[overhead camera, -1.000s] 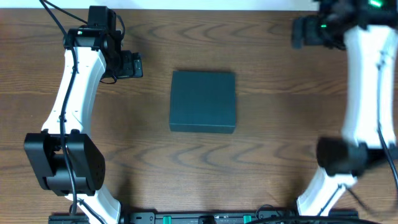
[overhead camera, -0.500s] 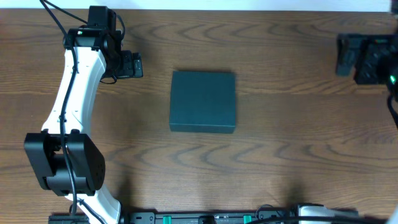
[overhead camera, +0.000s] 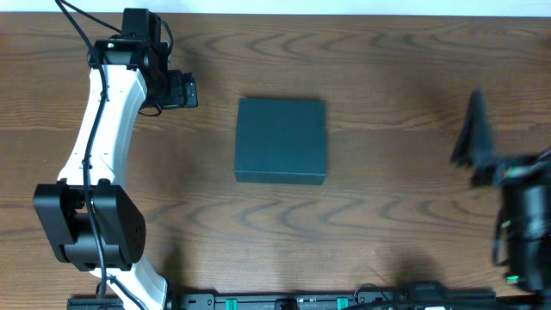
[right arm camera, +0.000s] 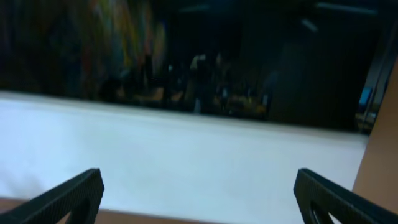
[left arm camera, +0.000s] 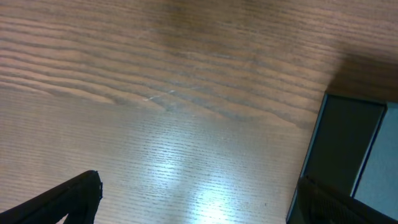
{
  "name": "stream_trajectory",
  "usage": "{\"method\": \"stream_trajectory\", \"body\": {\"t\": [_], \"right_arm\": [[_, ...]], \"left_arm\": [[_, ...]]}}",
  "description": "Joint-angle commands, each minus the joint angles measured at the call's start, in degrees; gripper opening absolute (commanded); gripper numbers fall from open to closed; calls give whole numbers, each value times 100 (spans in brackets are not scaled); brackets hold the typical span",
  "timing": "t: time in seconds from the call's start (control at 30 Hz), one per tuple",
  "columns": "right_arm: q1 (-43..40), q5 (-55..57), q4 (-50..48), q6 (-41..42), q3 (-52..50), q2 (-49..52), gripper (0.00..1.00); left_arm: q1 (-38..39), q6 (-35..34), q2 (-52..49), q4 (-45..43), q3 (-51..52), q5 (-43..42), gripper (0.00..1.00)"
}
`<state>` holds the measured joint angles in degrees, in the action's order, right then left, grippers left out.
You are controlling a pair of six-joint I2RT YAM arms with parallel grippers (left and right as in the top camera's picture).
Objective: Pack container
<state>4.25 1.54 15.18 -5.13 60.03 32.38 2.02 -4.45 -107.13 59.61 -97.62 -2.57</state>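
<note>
The container [overhead camera: 281, 140], a dark teal-green box of roughly square outline, lay flat near the middle of the wood-grain desk [overhead camera: 387, 69] with its lid down. Its top showed as one even teal surface, and nothing touched it. Any lettering on it was too small to make out from overhead.

The left gripper [overhead camera: 185, 89] hung at about 10 o'clock from the container, apart from it, at the end of the white left arm [overhead camera: 103, 129], which ran down toward 7 o'clock. In the left wrist view its gripper [left arm camera: 196, 186] was spread wide, the two dark fingertips [left arm camera: 81, 190] far apart at the lower corners with only bare desk and a patch of glare between them. It held nothing. A corner of the container [left arm camera: 348, 149] came in at about 4 o'clock of that view.

The right gripper [overhead camera: 473, 142] showed as a dark blur at about 3 o'clock from the container, well apart from it. The right arm [overhead camera: 525, 224] sat at 4 o'clock near the frame edge. In the right wrist view the gripper [right arm camera: 198, 180] was likewise splayed wide and empty, facing a white band below a dark, blurred background.
</note>
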Motion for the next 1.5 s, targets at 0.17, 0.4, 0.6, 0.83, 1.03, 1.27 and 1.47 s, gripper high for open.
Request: {"method": "stream_trajectory", "body": {"t": [0.17, 0.4, 0.6, 0.83, 1.03, 1.27, 1.47], "right_arm": [[28, 37, -870, 798, -2798, -1633, 99], [-20, 42, -1204, 1502, -4192, -2468, 99], [-20, 48, -1582, 1587, -4957, -2852, 99], [-20, 37, -1585, 1845, -5392, -3023, 99], [-20, 83, -1585, 1838, -5591, -3156, 99], [-20, 79, -1587, 1838, -5694, -3211, 99], [-20, -96, -1700, 1947, -5906, -3211, 99]], "left_arm": [[-13, 33, 83, 13, 22, 68, 99], [-13, 33, 83, 13, 22, 68, 99], [-13, 33, 83, 13, 22, 68, 99], [-13, 33, 83, 13, 22, 68, 99], [-13, 33, 83, 13, 22, 68, 99], [-13, 33, 83, 13, 22, 68, 99], [-13, 33, 83, 13, 22, 68, 99]]}}
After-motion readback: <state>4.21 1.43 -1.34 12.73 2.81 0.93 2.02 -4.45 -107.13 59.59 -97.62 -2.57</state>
